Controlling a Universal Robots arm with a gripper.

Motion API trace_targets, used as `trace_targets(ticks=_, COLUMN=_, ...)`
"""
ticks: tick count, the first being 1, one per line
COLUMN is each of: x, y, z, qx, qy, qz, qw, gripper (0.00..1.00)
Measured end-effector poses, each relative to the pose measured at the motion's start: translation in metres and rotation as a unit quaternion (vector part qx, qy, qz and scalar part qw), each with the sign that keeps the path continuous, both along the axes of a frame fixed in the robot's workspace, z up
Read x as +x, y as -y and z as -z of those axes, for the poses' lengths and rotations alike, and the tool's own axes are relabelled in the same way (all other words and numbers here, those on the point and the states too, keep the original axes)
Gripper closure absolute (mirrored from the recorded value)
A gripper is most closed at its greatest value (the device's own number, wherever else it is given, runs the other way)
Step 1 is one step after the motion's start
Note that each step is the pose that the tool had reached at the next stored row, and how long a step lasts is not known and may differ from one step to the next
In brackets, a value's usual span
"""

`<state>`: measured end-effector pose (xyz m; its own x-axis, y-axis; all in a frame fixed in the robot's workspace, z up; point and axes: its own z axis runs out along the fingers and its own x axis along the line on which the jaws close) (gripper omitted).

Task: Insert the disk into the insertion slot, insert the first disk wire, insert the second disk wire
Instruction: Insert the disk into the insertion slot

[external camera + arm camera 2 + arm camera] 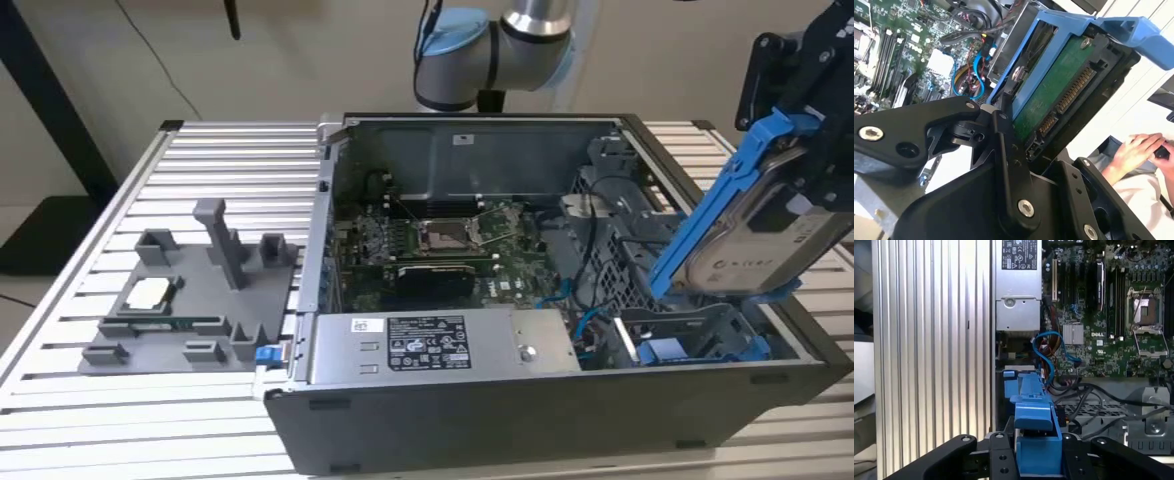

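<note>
Exterior view: the gripper (pixel 807 150) is clamped on the disk (pixel 747 235). The disk is steeply tilted, its lower end at the insertion slot (pixel 707 320). I can't quite tell if they touch.

Second wrist view: black fingers (pixel 1004 145) pinch the disk's edges, and a person's hand (pixel 1139 150) is beyond.

First wrist view: the disk hangs beside the motherboard (pixel 1114 340).

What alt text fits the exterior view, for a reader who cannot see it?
The claw holds the blue-framed disk tilted steeply above the insertion slot, at the exterior view's right end of an open computer case. A grey fixture tray sits on the slatted table at the view's left.
</note>
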<state>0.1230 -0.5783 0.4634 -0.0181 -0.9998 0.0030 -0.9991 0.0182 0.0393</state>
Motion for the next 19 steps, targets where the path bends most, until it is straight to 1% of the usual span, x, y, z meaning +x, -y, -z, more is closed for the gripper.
trace_targets(ticks=6, x=0.0, y=0.0028, z=0.0102, qx=0.0, qy=0.0, qz=0.0, qw=1.0, gripper=0.67)
trace_targets(ticks=9, x=0.0, y=0.0033, z=0.0128, qx=0.0001, qy=0.0, qz=0.0, qw=1.0, gripper=0.67)
trace_targets(ticks=19, x=0.0, y=0.003, z=0.0308, qx=0.0, qy=0.0, qz=-0.001, qw=1.0, gripper=0.67)
